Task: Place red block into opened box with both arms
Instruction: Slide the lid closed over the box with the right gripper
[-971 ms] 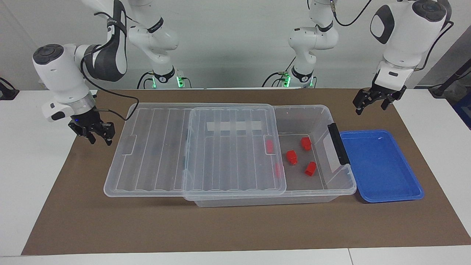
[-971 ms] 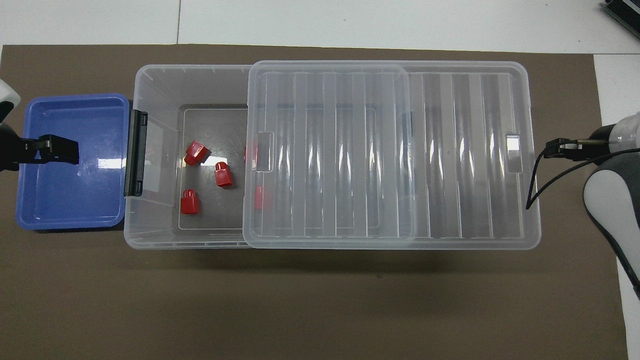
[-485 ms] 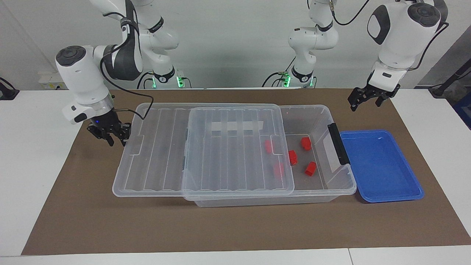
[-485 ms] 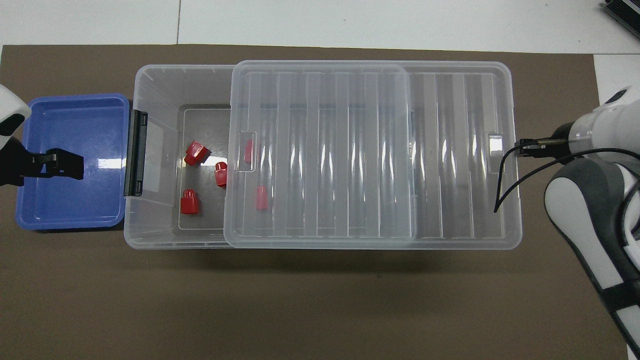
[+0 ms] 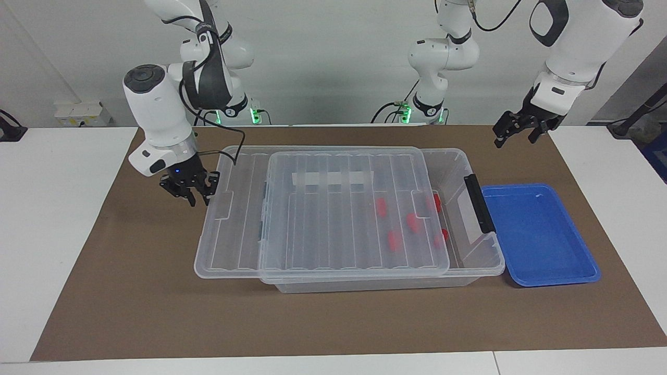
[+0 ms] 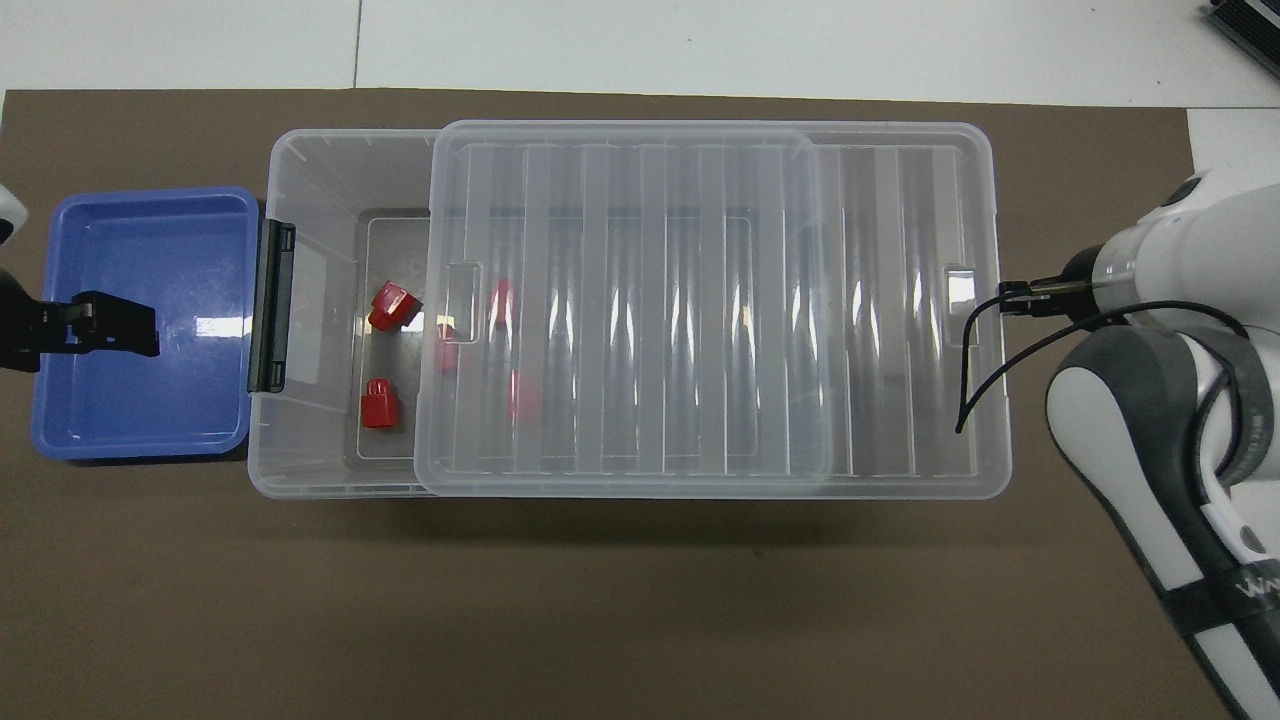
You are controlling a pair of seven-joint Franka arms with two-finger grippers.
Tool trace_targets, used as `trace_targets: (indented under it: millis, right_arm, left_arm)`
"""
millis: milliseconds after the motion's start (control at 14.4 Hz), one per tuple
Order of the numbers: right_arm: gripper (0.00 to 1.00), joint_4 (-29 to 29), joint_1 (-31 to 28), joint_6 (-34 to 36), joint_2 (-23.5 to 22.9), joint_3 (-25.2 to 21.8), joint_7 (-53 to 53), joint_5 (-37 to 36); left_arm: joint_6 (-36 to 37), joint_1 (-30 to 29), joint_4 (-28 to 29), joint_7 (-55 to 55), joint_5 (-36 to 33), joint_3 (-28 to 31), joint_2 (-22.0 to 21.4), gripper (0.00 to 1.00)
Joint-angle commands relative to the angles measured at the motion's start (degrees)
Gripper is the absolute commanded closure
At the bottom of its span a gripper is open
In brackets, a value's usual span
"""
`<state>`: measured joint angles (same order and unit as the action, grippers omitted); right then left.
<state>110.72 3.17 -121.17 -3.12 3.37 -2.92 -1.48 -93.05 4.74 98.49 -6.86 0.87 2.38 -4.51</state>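
The clear box [image 5: 471, 161] [image 6: 300, 165] lies lengthwise on the brown mat. Its ribbed lid [image 5: 338, 208] [image 6: 700, 300] rests slid across most of it. A strip stays uncovered at the black handle [image 5: 478, 203] [image 6: 271, 305]. Several red blocks lie inside. Two sit uncovered [image 6: 392, 305] [image 6: 379, 403], the others show through the lid [image 5: 394, 239]. My right gripper [image 5: 192, 194] [image 6: 1010, 298] is shut, low against the lid's end edge. My left gripper [image 5: 516, 138] [image 6: 145, 328] hangs open and raised, covering part of the blue tray from above.
A shallow blue tray [image 5: 539, 234] [image 6: 140, 400] sits against the box's handle end, toward the left arm's end of the table. The lid overhangs the box toward the right arm's end. White table borders the mat.
My right gripper closed and travelled toward the left arm's end. The lid slid with it and now covers more of the box and blocks. My left gripper rose a little.
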Motion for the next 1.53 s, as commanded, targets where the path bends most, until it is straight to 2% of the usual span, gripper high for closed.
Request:
trace_targets:
  millis: [0, 693, 1456]
  right_arm:
    - [0.62, 0.8, 2.3, 0.3, 0.8, 0.1, -1.5, 0.7]
    - [0.58, 0.8, 7.6, -0.5, 0.8, 0.3, -3.1, 0.7]
    - [0.58, 0.8, 8.1, -1.2, 0.8, 0.3, -3.0, 0.7]
  left_arm:
    - [1.7, 0.0, -0.6, 0.9, 0.9, -0.1, -0.3, 0.00]
    - [1.0, -0.1, 0.1, 0.4, 0.8, 0.3, -1.1, 0.00]
    - [1.0, -0.5, 0.2, 0.4, 0.8, 0.2, -1.1, 0.00]
